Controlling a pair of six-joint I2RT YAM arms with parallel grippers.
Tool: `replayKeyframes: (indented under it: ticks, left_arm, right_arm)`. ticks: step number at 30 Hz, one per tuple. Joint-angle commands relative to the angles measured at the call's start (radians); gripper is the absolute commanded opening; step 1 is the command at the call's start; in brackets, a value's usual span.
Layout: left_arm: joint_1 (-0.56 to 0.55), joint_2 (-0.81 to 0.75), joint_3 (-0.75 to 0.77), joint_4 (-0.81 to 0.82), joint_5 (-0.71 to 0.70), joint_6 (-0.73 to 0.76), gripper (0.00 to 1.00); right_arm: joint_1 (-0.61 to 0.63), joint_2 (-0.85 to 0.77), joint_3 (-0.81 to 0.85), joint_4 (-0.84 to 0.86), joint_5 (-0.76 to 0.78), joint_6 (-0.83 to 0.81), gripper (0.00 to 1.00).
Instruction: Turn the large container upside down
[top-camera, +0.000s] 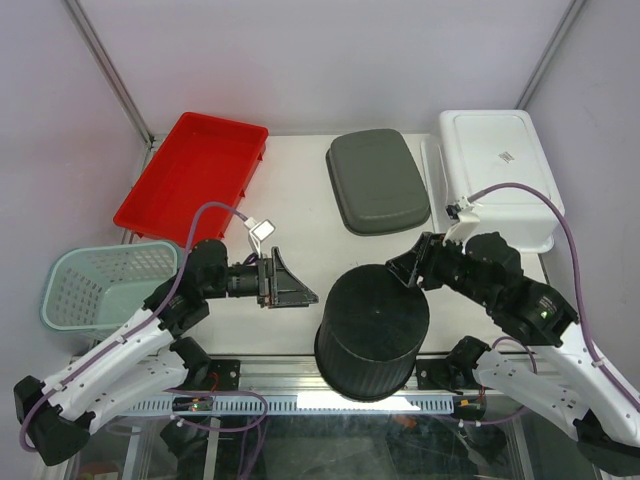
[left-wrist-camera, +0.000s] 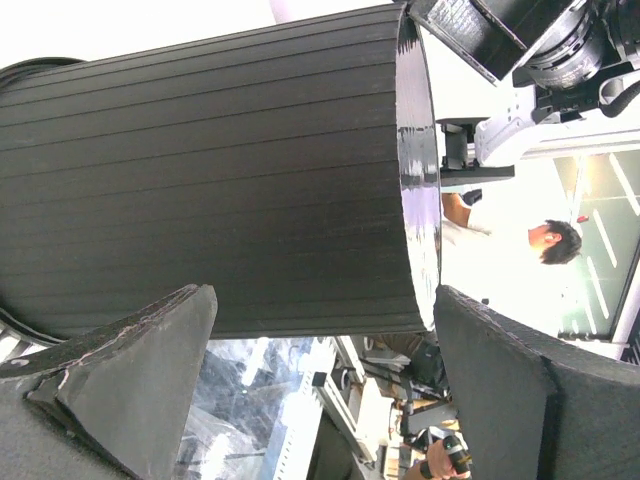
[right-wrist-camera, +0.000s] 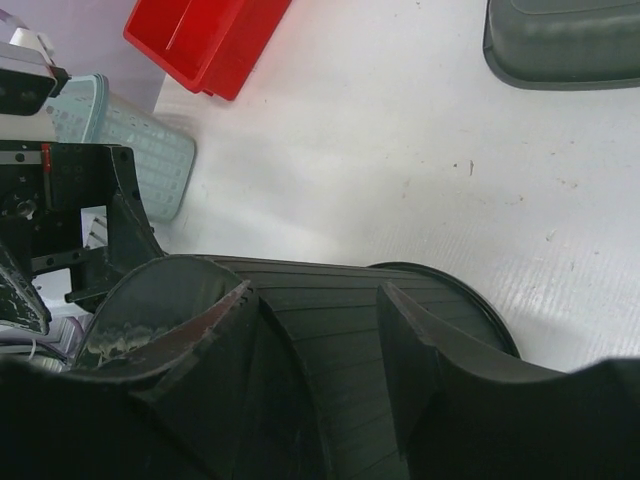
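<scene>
top view: bright, even overhead light is seen, shadows on the table (top-camera: 300, 190) are kept faint | left wrist: upper left of frame is blown out white, a pale sheen is shown on the large container (left-wrist-camera: 200, 180) at its right end | right wrist: lower half is left dark and soft-focused

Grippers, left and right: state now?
Left gripper: open, holding nothing, beside the black bucket.
Right gripper: fingers apart at the bucket, nothing clamped.

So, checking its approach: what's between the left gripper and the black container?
Nothing; the left wrist view shows the black container directly beyond the left gripper.
</scene>
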Motion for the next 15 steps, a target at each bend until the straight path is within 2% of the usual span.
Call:
replayKeyframes:
  ticks: [1, 9, 15]
  left_arm:
    - [-0.009, -0.035, -0.003, -0.013, -0.023, 0.031, 0.95]
    - [-0.008, -0.04, 0.079, -0.122, 0.065, 0.138, 0.95]
    - [-0.028, -0.076, 0.042, -0.136, 0.182, 0.22, 0.95]
  right_arm:
    - [-0.003, 0.012, 0.042, -0.016, 0.015, -0.03, 0.54]
    - [-0.002, -0.003, 0.147, -0.14, 0.044, -0.102, 0.61]
    - [-0.001, 0.022, 0.17, -0.2, 0.014, -0.145, 0.61]
